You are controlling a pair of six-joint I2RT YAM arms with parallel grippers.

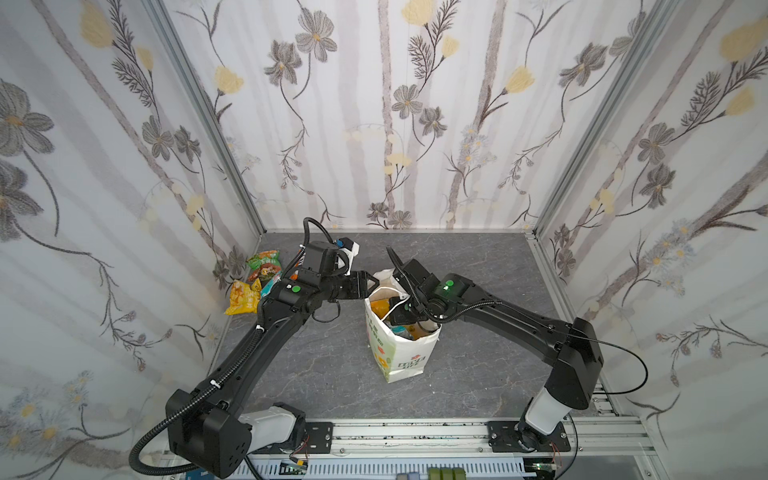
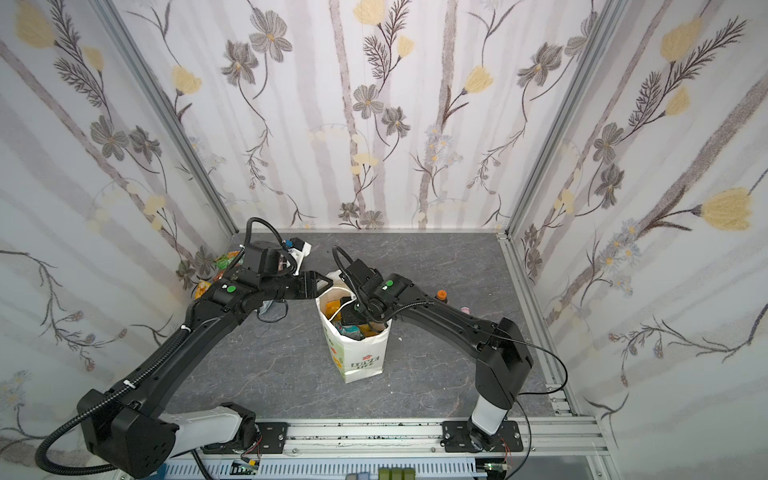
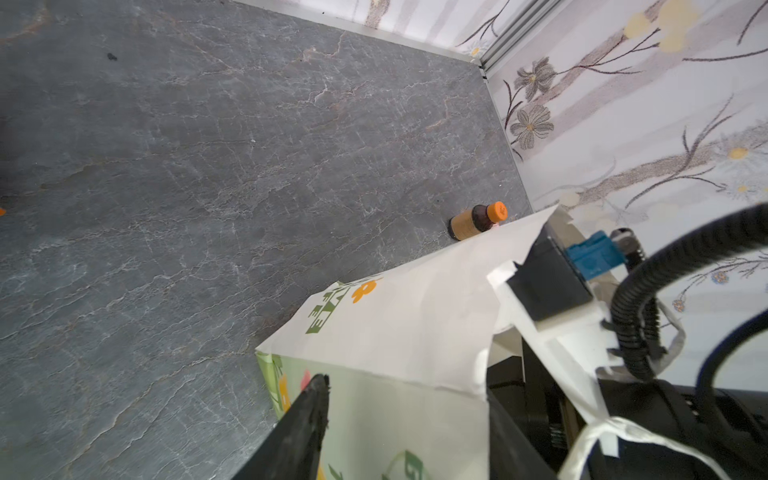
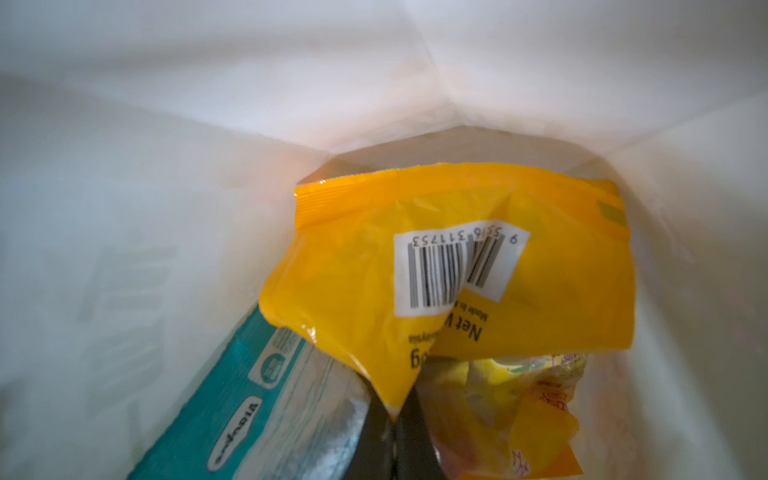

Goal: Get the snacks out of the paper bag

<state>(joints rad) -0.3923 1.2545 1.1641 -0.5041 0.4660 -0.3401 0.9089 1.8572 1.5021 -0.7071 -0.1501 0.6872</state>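
The paper bag (image 1: 401,353) stood upright near the middle of the table (image 1: 478,257). A heap of packets (image 1: 249,286) lay well to its left, against the left wall. Inside the bag, the topmost packet (image 4: 457,257) rested on other packets (image 4: 270,395), with the right gripper (image 4: 395,428) on its corner. The left gripper (image 1: 371,285) straddled the bag's left rim. A bottle (image 2: 441,295) stood right of the bag, behind the right arm.
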